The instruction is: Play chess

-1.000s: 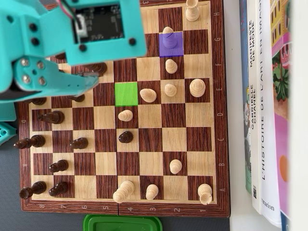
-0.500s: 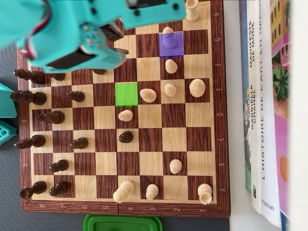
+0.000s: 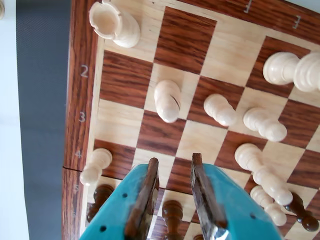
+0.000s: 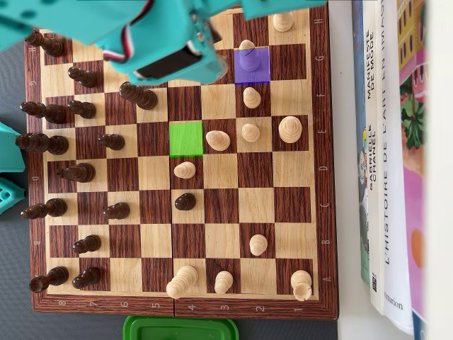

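A wooden chessboard (image 4: 320, 142) is laid on a grey mat beside white books (image 4: 386, 156), with a green container (image 4: 180, 329) at its lower edge in the overhead view. One square is overlaid in purple (image 4: 259, 71) and another in green (image 4: 186, 138); the light piece on the purple square (image 4: 247, 55) is judged to be the one meant to be moved to the green. The teal arm (image 4: 163, 42) is seen just left of that piece. In the wrist view the gripper (image 3: 173, 167) is held spread above the board, with nothing between its fingers. The piece is judged light, rigid and smooth, easily toppled, and best pinched low around its narrow stem, neighbouring pieces (image 4: 251, 97) standing near.
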Tool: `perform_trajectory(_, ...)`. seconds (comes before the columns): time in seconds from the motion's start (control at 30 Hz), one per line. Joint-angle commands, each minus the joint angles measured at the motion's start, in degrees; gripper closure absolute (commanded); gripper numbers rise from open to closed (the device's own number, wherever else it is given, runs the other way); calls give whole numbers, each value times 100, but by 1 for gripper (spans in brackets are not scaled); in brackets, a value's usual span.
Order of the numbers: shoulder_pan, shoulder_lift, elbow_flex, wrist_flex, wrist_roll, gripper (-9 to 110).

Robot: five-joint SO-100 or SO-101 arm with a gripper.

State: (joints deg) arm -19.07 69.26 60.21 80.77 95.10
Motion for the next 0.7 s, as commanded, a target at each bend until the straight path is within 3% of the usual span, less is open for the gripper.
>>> perform_trajectory(0.0, -18, -132, -545, -70, 26, 90)
perform_trajectory(0.67, 149, -642, -1063, -70, 26, 88)
